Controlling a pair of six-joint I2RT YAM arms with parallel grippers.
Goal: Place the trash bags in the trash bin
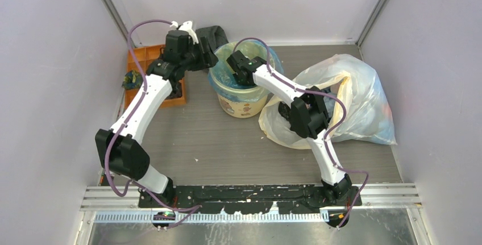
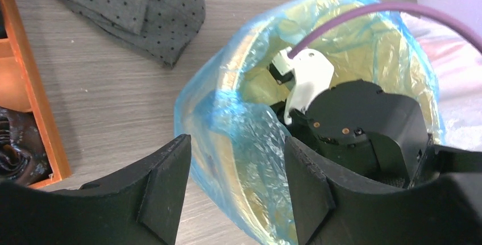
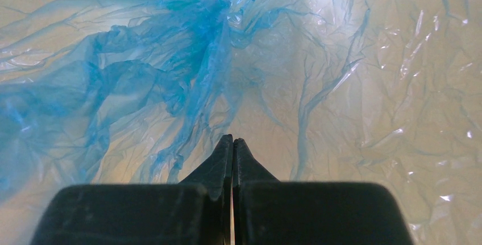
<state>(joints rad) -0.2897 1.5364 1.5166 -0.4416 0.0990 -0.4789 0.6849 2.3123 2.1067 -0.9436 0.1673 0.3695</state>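
Only its wrist view shows the right gripper (image 3: 232, 142) closed, empty, inside the bag (image 3: 170, 86); the left gripper (image 2: 237, 142) is open just short of the bucket (image 1: 241, 106) rim.

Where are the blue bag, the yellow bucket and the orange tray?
blue bag (image 2: 227, 131), left wrist view, crumpled fold over the bucket's rim.
yellow bucket (image 1: 241, 106), top view, its printed side wall.
orange tray (image 1: 141, 57), top view, a far compartment.

Bright, even light, faint shadows, tiny glints on the crinkled trash bags (image 3: 142, 74), foreground slightly soft.
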